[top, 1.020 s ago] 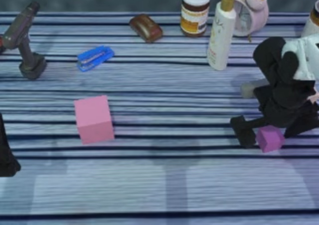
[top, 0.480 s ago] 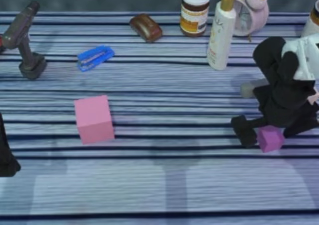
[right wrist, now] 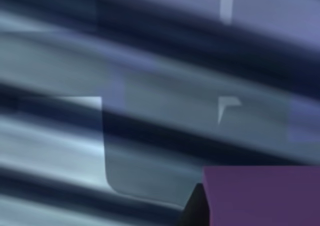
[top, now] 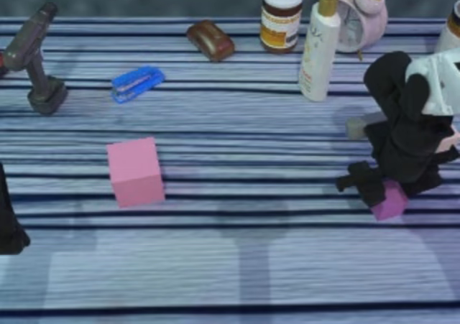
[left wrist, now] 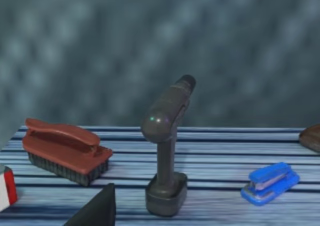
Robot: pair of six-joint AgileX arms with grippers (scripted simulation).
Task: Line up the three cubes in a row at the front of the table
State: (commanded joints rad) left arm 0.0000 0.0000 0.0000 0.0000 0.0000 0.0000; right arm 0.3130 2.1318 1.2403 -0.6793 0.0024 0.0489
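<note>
Left arm [top: 8, 223] parked at the table's left edge, only a dark piece of it in view, claw not visible. Far left at the back, a drill [top: 32, 58], then a blue stapler [top: 136, 83]. Large pink cube [top: 134, 171] sits alone left of centre on the table [top: 244, 266], mid-depth, nothing touching it. Back row going right: brown rounded block [top: 210, 39], jar [top: 281, 6], lotion bottle [top: 319, 45], alarm clock [top: 359, 11].

Right side: right gripper [top: 379, 187] is down over the small magenta cube [top: 392, 202], near the right edge, mid-depth. Fingers look drawn in around the cube, but the arm hides the contact from above and the wrist view shows only a cube corner [right wrist: 260, 196] close up, so probably gripping; I cannot tell for certain. Peach-beige cube: only a pale sliver [top: 447, 143] at the arm's right side might be it, mostly hidden.

Step in hand: grasping the small cube, first of the three. Nothing is lined up at the front yet. The next move calls for a firm hold, a lift, and a carry to the front strip, leaving room beside it for the other two cubes.
</note>
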